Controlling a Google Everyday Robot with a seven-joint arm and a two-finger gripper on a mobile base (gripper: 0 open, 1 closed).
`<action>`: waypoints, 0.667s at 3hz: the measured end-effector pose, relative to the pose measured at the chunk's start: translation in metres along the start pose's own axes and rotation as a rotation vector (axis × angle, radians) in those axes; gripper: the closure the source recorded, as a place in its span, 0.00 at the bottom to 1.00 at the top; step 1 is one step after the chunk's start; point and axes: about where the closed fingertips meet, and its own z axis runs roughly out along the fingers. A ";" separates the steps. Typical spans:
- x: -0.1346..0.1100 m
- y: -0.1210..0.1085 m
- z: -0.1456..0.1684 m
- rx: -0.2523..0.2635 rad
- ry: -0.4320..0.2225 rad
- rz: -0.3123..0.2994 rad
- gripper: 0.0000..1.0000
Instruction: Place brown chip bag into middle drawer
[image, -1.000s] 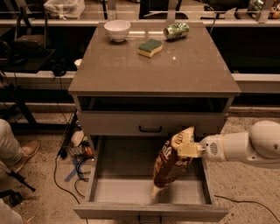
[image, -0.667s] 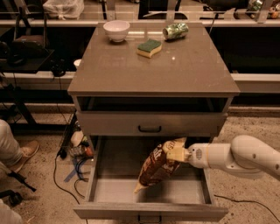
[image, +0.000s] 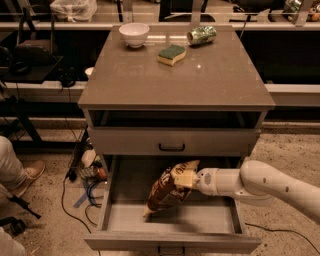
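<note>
In the camera view, the grey cabinet's counter (image: 150, 85) carries three things, all close to its back edge. A white bowl (image: 134, 34) stands near the back left corner. A green can (image: 201, 35) lies on its side at about the middle of the back edge, slightly toward the right. A green-topped yellow sponge (image: 171, 54) lies just in front of the gap between them, apart from both.

Below the counter's front edge there is an open slot, and under it the upper drawer front (image: 125, 142) is closed, its black handle centred.

Beneath that, the middle drawer (image: 210, 219) is pulled out well past the counter's front edge. The white arm (image: 270, 185) reaches in from below the front right corner, over the drawer's right side. The claw (image: 184, 176) sits above the drawer's middle, roughly under the centre of the front edge, and is clamped on the upper end of the brown chip bag (image: 166, 192). The bag hangs tilted inside the drawer. Its top is at the claw, and its lower tip points down and left, at or just above the drawer floor; I cannot tell whether it touches.

On the floor left of the front left corner lie cables (image: 75, 200), and a shoe (image: 31, 172) shows farther left.
</note>
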 end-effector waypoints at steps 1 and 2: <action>0.009 -0.005 0.022 -0.018 0.016 0.001 1.00; 0.020 -0.023 0.033 0.022 0.054 -0.013 0.80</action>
